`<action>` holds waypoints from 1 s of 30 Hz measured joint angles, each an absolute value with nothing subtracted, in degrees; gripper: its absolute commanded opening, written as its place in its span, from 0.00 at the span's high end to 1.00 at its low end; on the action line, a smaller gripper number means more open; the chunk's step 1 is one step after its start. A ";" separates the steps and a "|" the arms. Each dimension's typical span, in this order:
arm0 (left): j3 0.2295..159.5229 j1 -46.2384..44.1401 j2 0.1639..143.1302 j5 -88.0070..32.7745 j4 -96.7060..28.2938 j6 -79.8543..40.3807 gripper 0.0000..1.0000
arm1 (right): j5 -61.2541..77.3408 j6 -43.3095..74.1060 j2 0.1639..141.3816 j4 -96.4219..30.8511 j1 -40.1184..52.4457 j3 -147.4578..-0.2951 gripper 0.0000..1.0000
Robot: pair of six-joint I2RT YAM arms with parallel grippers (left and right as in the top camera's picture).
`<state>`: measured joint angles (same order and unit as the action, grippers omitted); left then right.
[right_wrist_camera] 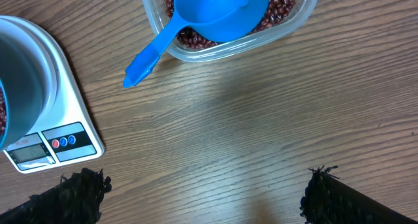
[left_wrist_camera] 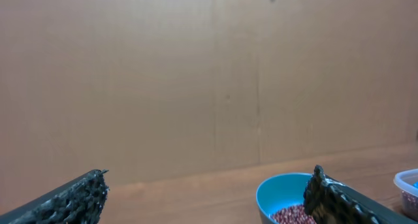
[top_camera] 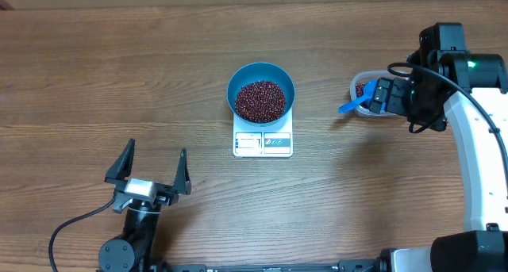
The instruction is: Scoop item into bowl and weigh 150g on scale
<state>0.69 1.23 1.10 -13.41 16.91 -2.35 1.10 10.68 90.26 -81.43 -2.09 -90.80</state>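
Red-brown beans [top_camera: 260,100] are sitting in the blue bowl [top_camera: 262,69] on the scale [top_camera: 263,143] as the left gripper [top_camera: 156,157] and right gripper [right_wrist_camera: 202,181] are hanging wide and empty, the scoop [right_wrist_camera: 222,12] probably needing a square pinch at its handle.

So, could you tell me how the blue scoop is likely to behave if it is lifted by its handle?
The scoop looks like rigid plastic, so probably stiff and light. Its cup rests on beans in the tub, handle overhanging the rim, so it may tilt when gripped. The smooth handle might slip.
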 measured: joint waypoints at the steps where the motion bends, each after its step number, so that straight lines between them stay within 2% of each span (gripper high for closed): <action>1: 0.58 1.26 1.02 -13.06 16.38 -2.92 0.01 | 1.08 10.68 90.26 -81.41 -2.11 -90.80 0.00; 19: 0.47 2.87 0.84 -6.94 -3.46 -8.47 0.00 | 1.08 10.68 90.26 -81.41 -2.11 -90.80 0.00; 30: 0.47 3.42 0.84 -6.11 -3.88 -6.46 0.00 | 1.10 10.70 90.26 -81.41 -2.11 -90.80 0.00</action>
